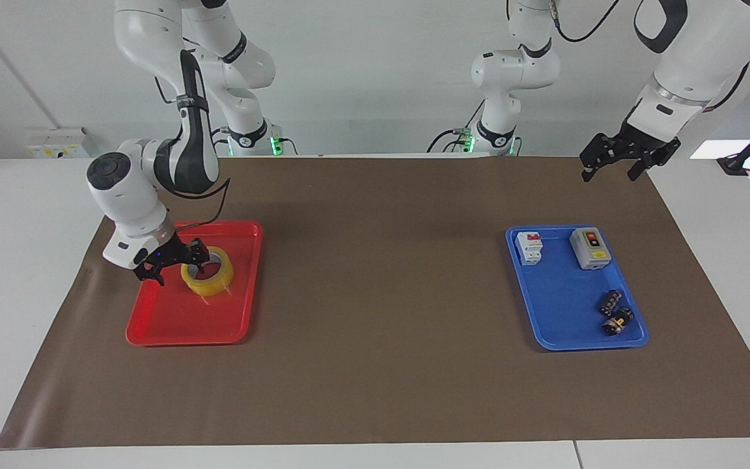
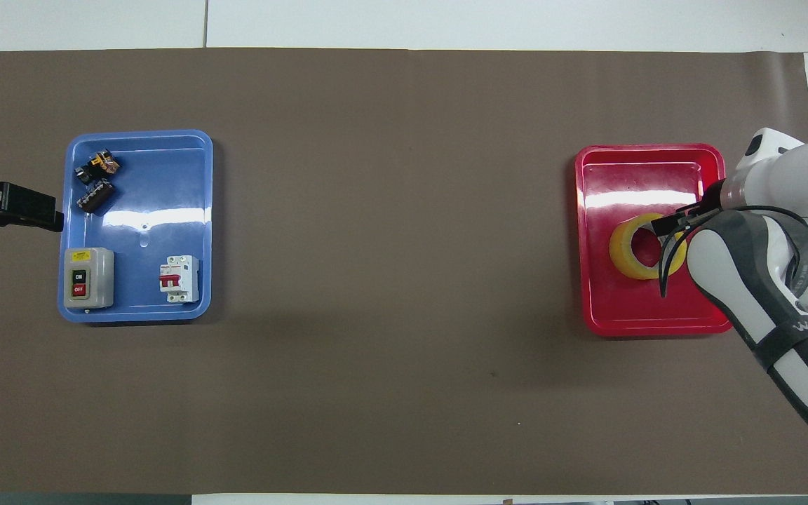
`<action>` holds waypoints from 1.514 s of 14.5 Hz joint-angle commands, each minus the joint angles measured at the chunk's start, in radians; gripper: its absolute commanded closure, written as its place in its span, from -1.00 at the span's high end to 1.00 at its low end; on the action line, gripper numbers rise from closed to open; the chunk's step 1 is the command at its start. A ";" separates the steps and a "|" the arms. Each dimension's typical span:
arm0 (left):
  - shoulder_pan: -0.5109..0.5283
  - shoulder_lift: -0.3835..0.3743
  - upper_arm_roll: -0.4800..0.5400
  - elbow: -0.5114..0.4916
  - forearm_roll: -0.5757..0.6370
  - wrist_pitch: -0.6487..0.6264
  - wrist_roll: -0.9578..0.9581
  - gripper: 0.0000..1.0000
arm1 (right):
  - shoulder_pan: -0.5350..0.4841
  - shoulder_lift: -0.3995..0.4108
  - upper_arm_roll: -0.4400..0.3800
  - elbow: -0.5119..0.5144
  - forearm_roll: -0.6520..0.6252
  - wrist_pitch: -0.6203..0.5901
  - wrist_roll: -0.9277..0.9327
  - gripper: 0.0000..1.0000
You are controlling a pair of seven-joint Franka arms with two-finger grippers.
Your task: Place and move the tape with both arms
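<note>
Tape: I see the tape point(image 1: 207, 278) lying flat in the red tray point(image 1: 173, 322), ring hole facing up, in the half of the tray nearer the robots. In my overhead view the tape point(image 2: 632, 247) shows its yellow ring with the tray's red through the hole.

Right tool: my right tool point(image 1: 168, 261) sits low over the red tray, at the tape's edge toward the right arm's end of the desk. Its fingers are spread apart; nothing is gripped. 1 finger point(image 1: 198, 251) reaches over the tape's rim, the other point(image 1: 148, 268) hangs over bare tray beside the roll. I cannot tell whether either touches the tape. From overhead the right tool point(image 2: 670, 224) pokes out from under the arm's forearm.

Left tool: my left tool point(image 1: 617, 158) hangs in the air over the brown mat's edge at the left arm's end of the desk, fingers apart, holding nothing; this arm waits. Overhead, the left tool point(image 2: 22, 208) shows just beside the blue tray point(image 2: 139, 224).

Blue tray: I count a grey switch box point(image 1: 590, 248), a white breaker point(image 1: 529, 248) and 2 small dark parts point(image 1: 614, 311) in it.

Desk: a brown mat point(image 1: 381, 293) covers the desk; the 2 trays sit well apart on it.
</note>
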 commanded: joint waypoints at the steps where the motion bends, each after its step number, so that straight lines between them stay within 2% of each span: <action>1: 0.010 0.001 -0.007 0.009 0.006 -0.019 0.010 1.00 | 0.054 -0.063 0.007 0.023 -0.008 -0.072 0.189 1.00; 4: 0.012 0.002 -0.007 0.009 0.006 -0.019 0.010 1.00 | 0.126 -0.115 0.006 0.057 -0.012 -0.148 0.401 1.00; 6: 0.012 0.001 -0.007 0.009 0.006 -0.019 0.010 1.00 | 0.135 -0.136 0.009 0.135 -0.014 -0.255 0.478 1.00; 9: 0.012 0.002 -0.007 0.009 0.006 -0.019 0.012 1.00 | 0.123 -0.137 0.009 0.308 -0.009 -0.450 0.511 1.00; 13: 0.012 0.002 -0.007 0.009 0.006 -0.019 0.010 1.00 | 0.111 -0.176 -0.004 0.433 0.008 -0.637 0.512 1.00; 15: 0.012 0.002 -0.007 0.009 0.006 -0.019 0.010 1.00 | 0.106 -0.167 -0.004 0.517 0.008 -0.760 0.517 1.00; 17: 0.012 0.002 -0.007 0.009 0.006 -0.019 0.012 1.00 | 0.108 -0.169 -0.001 0.524 0.008 -0.799 0.559 1.00; 22: 0.010 0.002 -0.007 0.009 0.006 -0.019 0.010 1.00 | 0.124 -0.175 0.007 0.511 0.005 -0.801 0.552 1.00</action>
